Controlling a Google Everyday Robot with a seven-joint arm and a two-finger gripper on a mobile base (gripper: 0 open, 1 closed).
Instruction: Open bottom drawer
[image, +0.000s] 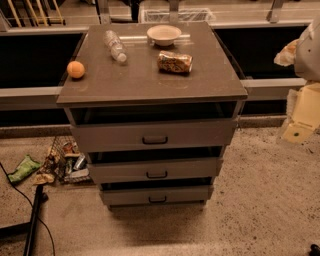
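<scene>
The grey cabinet (150, 75) stands in the middle of the camera view with three stacked drawer fronts. The bottom drawer (125, 196) is the lowest and narrowest front, just above the floor, with a small dark pull handle (157, 199) at its centre. A dark gap shows above its front, as above the other two. My pale arm comes in at the right edge, and the gripper (297, 131) hangs there, well to the right of the cabinet and above the bottom drawer. It touches nothing.
On the cabinet top lie an orange ball (76, 69), a plastic bottle (115, 46), a bowl (164, 34) and a can on its side (174, 62). A wire basket of litter (67, 160), a green packet (24, 167) and a black pole with cable (34, 220) lie on the floor at left.
</scene>
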